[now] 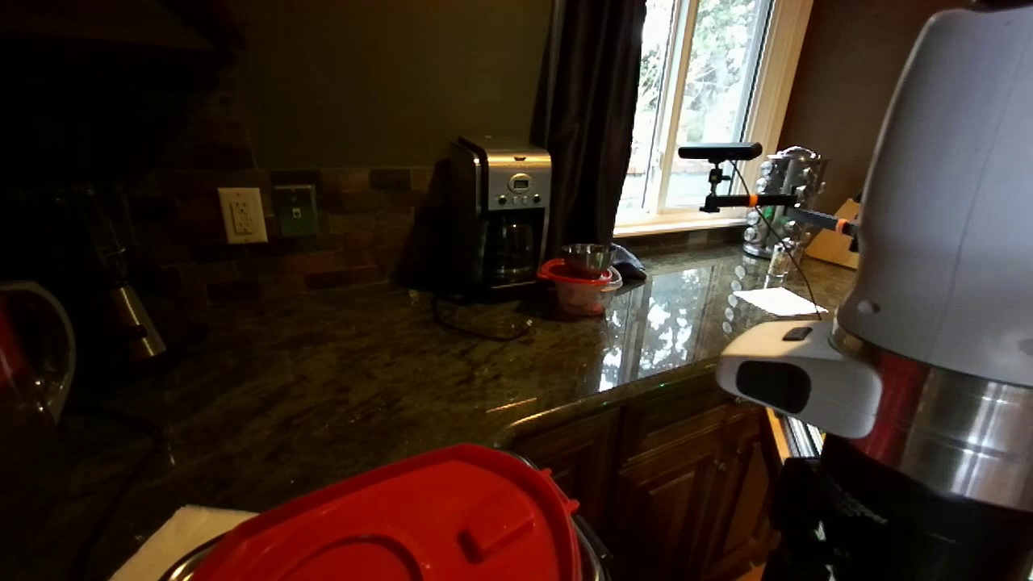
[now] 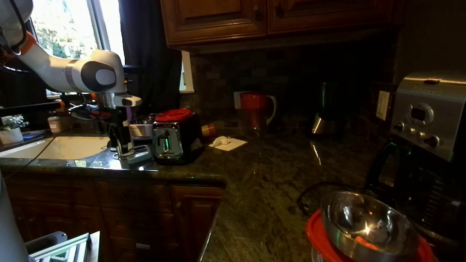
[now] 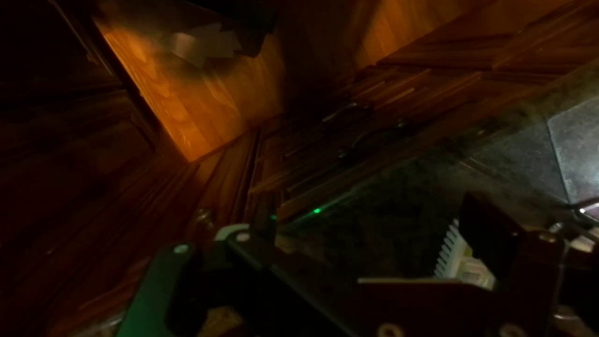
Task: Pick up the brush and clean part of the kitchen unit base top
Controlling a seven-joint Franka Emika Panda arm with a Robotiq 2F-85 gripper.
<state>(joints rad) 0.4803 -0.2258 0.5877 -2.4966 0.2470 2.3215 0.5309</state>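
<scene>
Brush (image 2: 138, 157) is by the near edge of the countertop (image 2: 255, 185), just left of the toaster (image 2: 168, 145) in an exterior view, at the gripper (image 2: 122, 150); the fingers do not hold it yet. Pick-up seems still to come; next, likely a sure grip before sweeping.

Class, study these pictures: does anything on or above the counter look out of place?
Yes: a red lid lies on top of the toaster, which looks odd because that surface is usually left uncovered.
</scene>
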